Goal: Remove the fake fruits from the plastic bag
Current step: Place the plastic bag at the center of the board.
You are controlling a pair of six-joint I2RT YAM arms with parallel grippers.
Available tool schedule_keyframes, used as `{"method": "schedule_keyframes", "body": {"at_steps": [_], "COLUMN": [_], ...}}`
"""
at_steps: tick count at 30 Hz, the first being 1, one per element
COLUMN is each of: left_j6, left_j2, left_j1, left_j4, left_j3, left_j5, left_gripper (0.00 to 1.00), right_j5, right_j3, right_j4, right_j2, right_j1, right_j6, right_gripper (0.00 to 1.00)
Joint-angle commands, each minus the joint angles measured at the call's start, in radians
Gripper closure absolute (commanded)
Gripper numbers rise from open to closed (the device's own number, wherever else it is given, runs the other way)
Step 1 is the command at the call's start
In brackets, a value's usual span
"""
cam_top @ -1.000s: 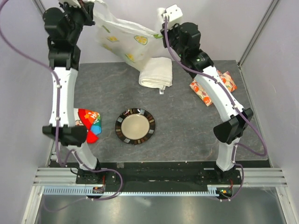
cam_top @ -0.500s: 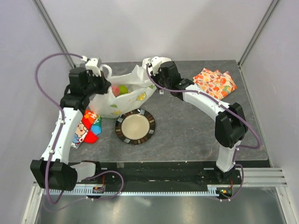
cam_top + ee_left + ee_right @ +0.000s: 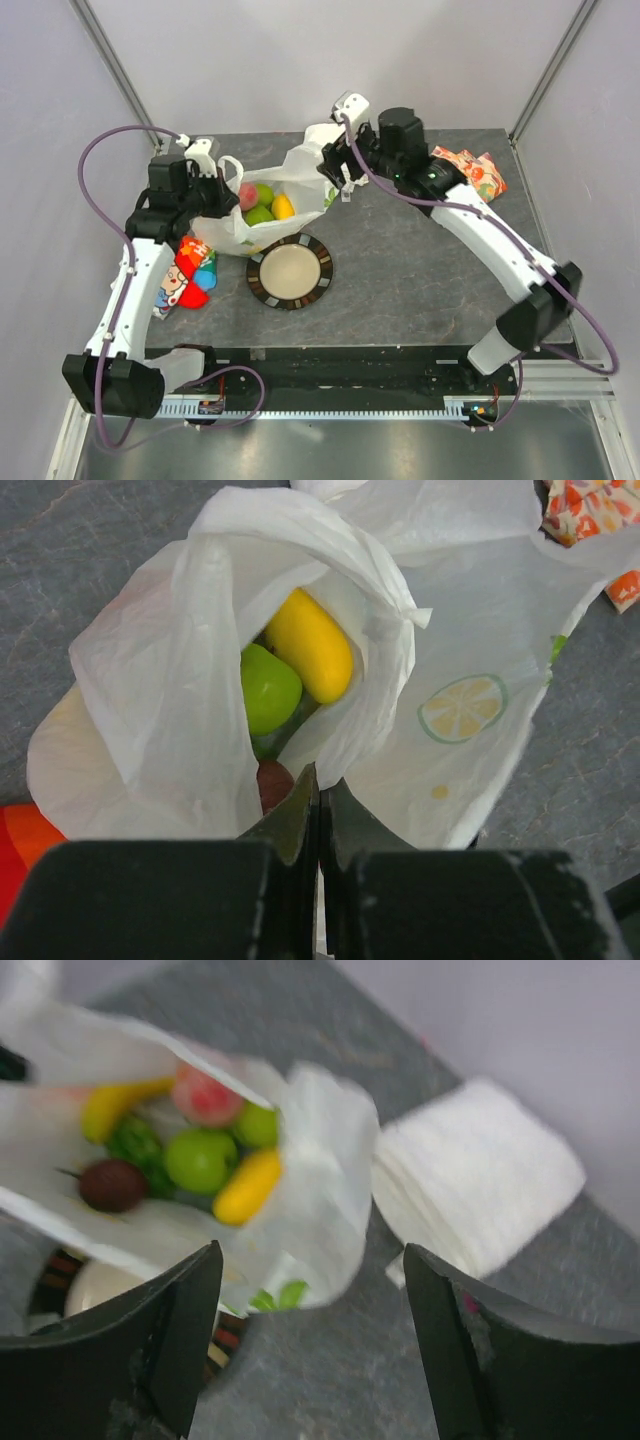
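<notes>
The plastic bag (image 3: pixel 240 228) lies on the table with its mouth open upward. Fake fruits show inside it: a pink one (image 3: pixel 248 192), a green one (image 3: pixel 262 214) and a yellow one (image 3: pixel 284 207). My left gripper (image 3: pixel 220 186) is shut on the bag's left rim. In the left wrist view thin white film is pinched between the jaws of the left gripper (image 3: pixel 320 780), with a plump yellow fruit (image 3: pixel 310 645), a green apple (image 3: pixel 268 688) and a dark red fruit (image 3: pixel 272 783) beyond. My right gripper (image 3: pixel 335 165) is open beside the bag's right edge. Nothing is between the jaws of the right gripper (image 3: pixel 312 1255).
A dark-rimmed beige plate (image 3: pixel 290 271) sits just in front of the bag. A folded white cloth (image 3: pixel 480 1170) lies behind the bag's right end. Orange fruit-patterned fabric (image 3: pixel 478 170) is at the back right, and a red printed item (image 3: pixel 188 275) lies under the left arm.
Both arms came down from high up and set the bag on the table. The right gripper opened, let go of the bag and drew back a little.
</notes>
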Motion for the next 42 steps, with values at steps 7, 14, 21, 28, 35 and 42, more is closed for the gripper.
{"method": "schedule_keyframes", "body": {"at_steps": [7, 14, 21, 28, 35, 42], "left_j6": [-0.094, 0.011, 0.114, 0.142, 0.171, 0.188], "left_j2": [-0.093, -0.165, -0.145, -0.024, 0.275, 0.493], "left_j1": [0.003, 0.008, 0.011, 0.009, 0.000, -0.024], "left_j4": [-0.161, -0.237, -0.238, -0.145, 0.044, 0.075], "left_j3": [-0.034, -0.098, -0.135, -0.134, 0.122, 0.493], "left_j5": [-0.006, -0.141, -0.227, -0.207, -0.204, -0.107], "left_gripper": [0.98, 0.98, 0.98, 0.98, 0.98, 0.98], "right_j5": [-0.262, -0.127, 0.114, 0.359, 0.419, 0.367], "right_j3": [0.035, 0.032, 0.004, -0.220, -0.237, -0.223], "right_j4": [0.125, 0.042, -0.106, -0.036, -0.019, -0.057], "right_j2": [0.107, 0.266, 0.236, 0.135, 0.114, 0.043], "right_j1": [0.090, 0.098, 0.075, 0.032, -0.154, -0.174], "right_j6": [0.047, -0.026, -0.088, -0.108, -0.129, -0.140], "right_gripper": [0.46, 0.48, 0.50, 0.51, 0.52, 0.50]}}
